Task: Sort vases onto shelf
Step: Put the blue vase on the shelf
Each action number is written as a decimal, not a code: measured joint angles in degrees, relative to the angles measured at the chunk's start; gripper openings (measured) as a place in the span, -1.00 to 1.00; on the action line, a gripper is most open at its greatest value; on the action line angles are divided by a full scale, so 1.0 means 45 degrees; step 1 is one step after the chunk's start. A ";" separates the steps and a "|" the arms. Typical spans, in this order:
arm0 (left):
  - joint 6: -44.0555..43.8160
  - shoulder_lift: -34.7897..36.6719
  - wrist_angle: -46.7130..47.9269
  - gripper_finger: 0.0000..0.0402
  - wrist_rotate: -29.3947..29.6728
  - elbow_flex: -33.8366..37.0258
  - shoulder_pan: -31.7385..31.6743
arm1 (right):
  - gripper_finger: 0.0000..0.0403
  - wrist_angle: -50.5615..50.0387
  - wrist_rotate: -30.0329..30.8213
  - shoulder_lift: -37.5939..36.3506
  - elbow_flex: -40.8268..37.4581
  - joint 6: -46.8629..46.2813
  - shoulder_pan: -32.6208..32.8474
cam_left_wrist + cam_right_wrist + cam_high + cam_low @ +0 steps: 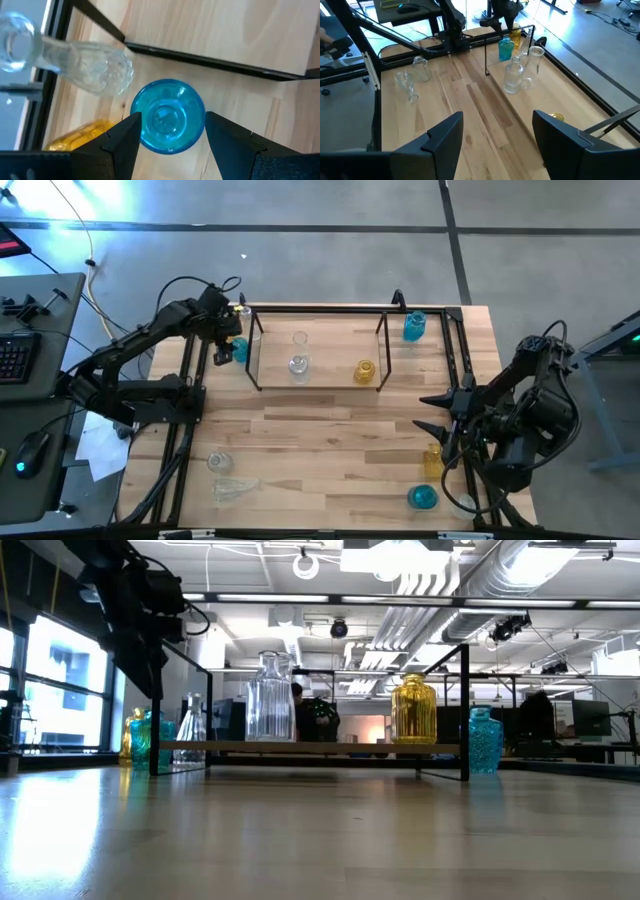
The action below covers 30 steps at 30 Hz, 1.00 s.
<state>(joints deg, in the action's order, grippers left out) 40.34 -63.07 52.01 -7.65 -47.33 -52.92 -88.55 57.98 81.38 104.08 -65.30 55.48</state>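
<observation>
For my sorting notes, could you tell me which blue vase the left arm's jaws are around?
The blue vase just outside the shelf's left end; the left gripper straddles it, jaws open. The others stand elsewhere.

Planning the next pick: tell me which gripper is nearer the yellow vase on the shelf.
Right. The right gripper hovers open off the shelf's right end, nearer the yellow vase; the left gripper stands beyond its left end, over a blue vase.

You have twelve vases on the worktop (330, 430): three blue vases (414, 326), three amber-yellow vases (365, 371) and six clear vases (298, 366). There is one shelf (320, 385), and two arms, one at each side of the worktop
</observation>
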 joint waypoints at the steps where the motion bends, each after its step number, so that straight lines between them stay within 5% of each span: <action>1: -0.0151 -0.0090 -0.0009 0.05 0.0142 0.0000 -0.0017 | 0.10 0.0000 -0.0001 0.0000 0.0003 0.0000 0.0000; 15: -0.0827 -0.1312 -0.0421 0.06 0.0678 0.0015 -0.0084 | 0.10 0.0005 -0.0015 0.0000 -0.0001 0.0209 0.0002; 30: -0.1039 -0.1486 -0.0613 0.05 -0.0196 0.0010 -0.0083 | 0.10 0.0007 -0.0015 0.0000 -0.0001 0.0296 0.0010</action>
<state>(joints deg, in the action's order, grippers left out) 35.66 -69.76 49.25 -8.54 -47.29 -53.30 -88.52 57.91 81.38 104.07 -63.96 55.53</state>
